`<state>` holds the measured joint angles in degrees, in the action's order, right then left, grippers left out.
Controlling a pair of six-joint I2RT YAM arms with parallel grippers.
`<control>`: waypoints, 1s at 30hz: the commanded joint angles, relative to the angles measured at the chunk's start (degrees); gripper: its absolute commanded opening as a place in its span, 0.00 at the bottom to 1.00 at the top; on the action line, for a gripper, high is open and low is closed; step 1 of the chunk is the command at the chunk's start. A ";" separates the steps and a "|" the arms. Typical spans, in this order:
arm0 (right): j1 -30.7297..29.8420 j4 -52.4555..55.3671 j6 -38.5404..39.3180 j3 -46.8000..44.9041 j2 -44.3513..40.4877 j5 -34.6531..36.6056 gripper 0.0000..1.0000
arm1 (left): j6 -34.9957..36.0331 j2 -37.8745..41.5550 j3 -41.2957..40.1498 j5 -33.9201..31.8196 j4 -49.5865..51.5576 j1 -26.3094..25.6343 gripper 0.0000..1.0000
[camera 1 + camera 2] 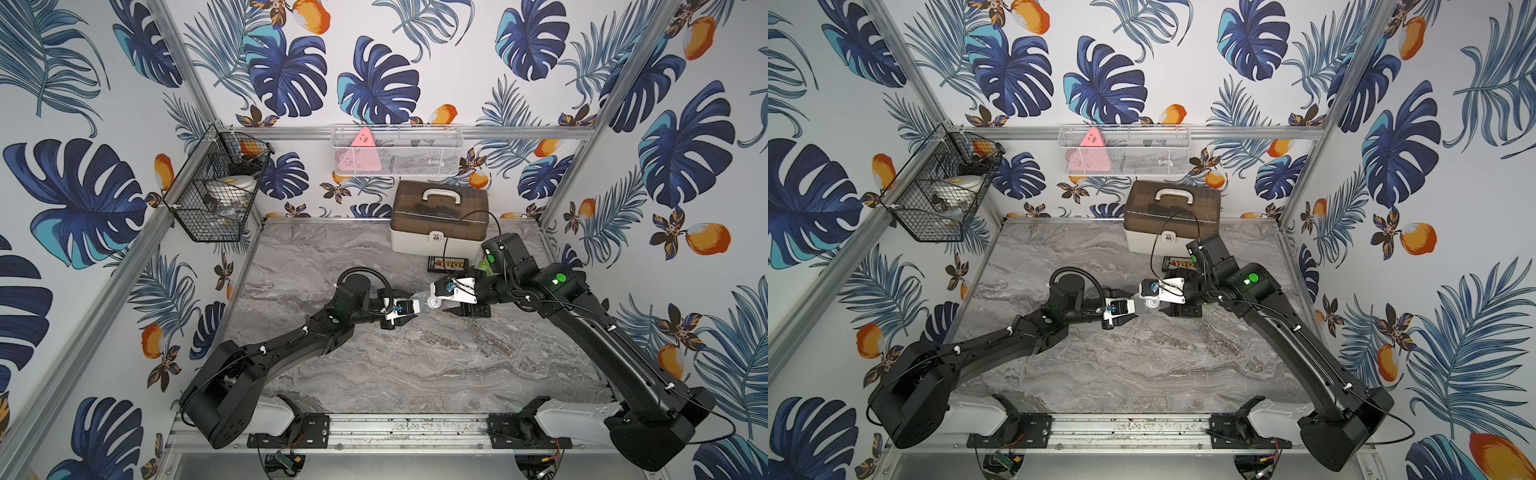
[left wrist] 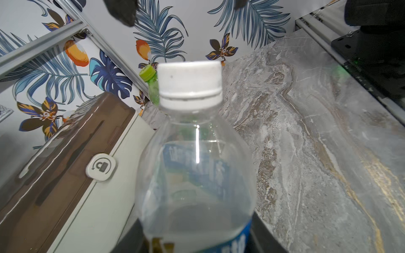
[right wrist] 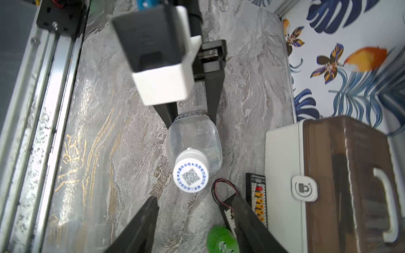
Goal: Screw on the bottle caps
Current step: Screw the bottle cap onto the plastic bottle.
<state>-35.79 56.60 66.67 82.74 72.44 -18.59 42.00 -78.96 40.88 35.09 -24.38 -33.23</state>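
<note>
My left gripper [image 1: 414, 311] [image 2: 197, 241] is shut on the lower body of the clear bottle [image 1: 422, 301] [image 2: 195, 175] [image 3: 197, 135]. Its neck points toward the right arm. A whitish cap [image 2: 189, 84] [image 3: 190, 175] with a blue ring and a printed code sits on that neck. My right gripper [image 1: 446, 300] [image 3: 194, 197] is open. Its fingertips stand just short of the cap, not touching it. The green bottle [image 2: 154, 92] with the yellow-green cap [image 2: 147, 72] on it stands behind the right arm [image 1: 484, 266]. It is blurred by the right jaw [image 3: 221, 241].
A white storage box with a brown lid [image 1: 438, 220] stands at the back. A black connector board [image 1: 448, 264] lies in front of it. A black wire basket [image 1: 216, 195] and a white mesh basket [image 1: 397, 149] hang on the walls. The marble tabletop [image 1: 415, 365] is bare in front.
</note>
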 commanded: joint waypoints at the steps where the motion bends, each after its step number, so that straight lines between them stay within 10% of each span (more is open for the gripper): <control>1: -2.50 2.28 11.47 0.84 0.76 4.03 0.53 | -0.44 0.03 0.70 3.71 2.07 0.10 0.45; 21: -8.77 0.04 11.47 -0.50 4.21 12.80 0.29 | -3.02 -0.06 1.32 6.82 1.12 0.12 0.45; 30: -8.86 -6.59 -28.31 1.76 7.56 8.31 0.15 | -7.03 0.05 -3.27 -3.22 -15.87 -3.10 0.44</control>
<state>-44.51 56.47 59.66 83.31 78.74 -5.91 36.18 -79.29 38.33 33.69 -24.99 -34.63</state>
